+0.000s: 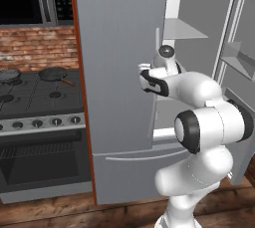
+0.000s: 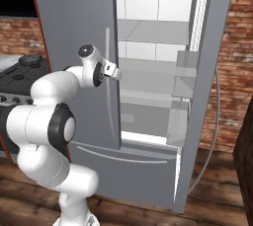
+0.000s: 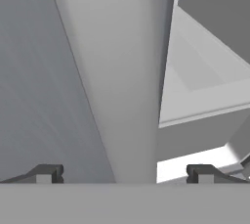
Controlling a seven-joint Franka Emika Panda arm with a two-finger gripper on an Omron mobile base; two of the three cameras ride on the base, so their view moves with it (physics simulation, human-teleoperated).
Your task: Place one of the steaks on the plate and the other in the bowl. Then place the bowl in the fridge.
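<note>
Gripper (image 3: 124,174) spread wide, holding nothing, apparently at edge of closed fridge (image 2: 74,32) door; right door open.

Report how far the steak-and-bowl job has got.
Done: the fridge has its right door swung open, grey shelves bare. In hand: nothing; the gripper is open at the left door's edge. Left: no steak, plate or bowl is in sight here, so sorting and storing remain unconfirmed.

The fridge (image 1: 119,48) is smooth brushed grey metal with see-through grey shelves; left of the gripper (image 3: 124,174), a black glossy stove (image 1: 40,97); rough brick wall (image 1: 37,48) behind.
</note>
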